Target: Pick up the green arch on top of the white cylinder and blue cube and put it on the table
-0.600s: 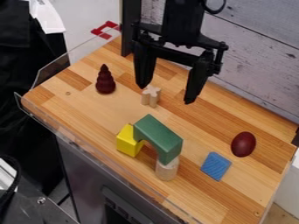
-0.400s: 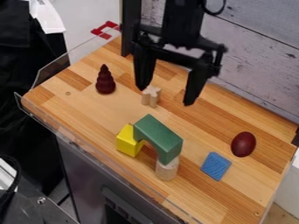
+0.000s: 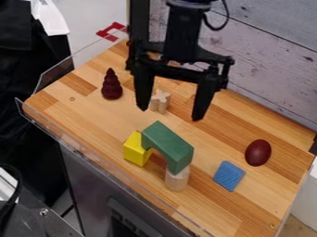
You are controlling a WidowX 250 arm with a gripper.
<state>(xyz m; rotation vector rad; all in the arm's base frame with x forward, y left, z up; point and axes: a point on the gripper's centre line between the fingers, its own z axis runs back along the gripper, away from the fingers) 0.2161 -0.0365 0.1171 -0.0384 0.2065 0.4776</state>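
The gripper (image 3: 170,114) hangs open above the work surface, up and behind the green arch, with nothing held between its fingers. The green arch (image 3: 168,146) rests with one end on a pale wooden cylinder (image 3: 177,179) and the other on a yellow block (image 3: 136,149). A blue block (image 3: 228,176) lies flat on the wooden table (image 3: 111,122), to the right of the cylinder and apart from the arch.
A dark red cone-shaped piece (image 3: 112,85) stands at the back left. A pale wooden star-like piece (image 3: 160,102) stands partly behind the gripper. At the right lies a dark red egg (image 3: 258,152). Clear plastic edging (image 3: 57,134) runs along the front left.
The gripper has come forward from the back wall, down and slightly left in the view, closer to the arch. The blocks have stayed where they were.
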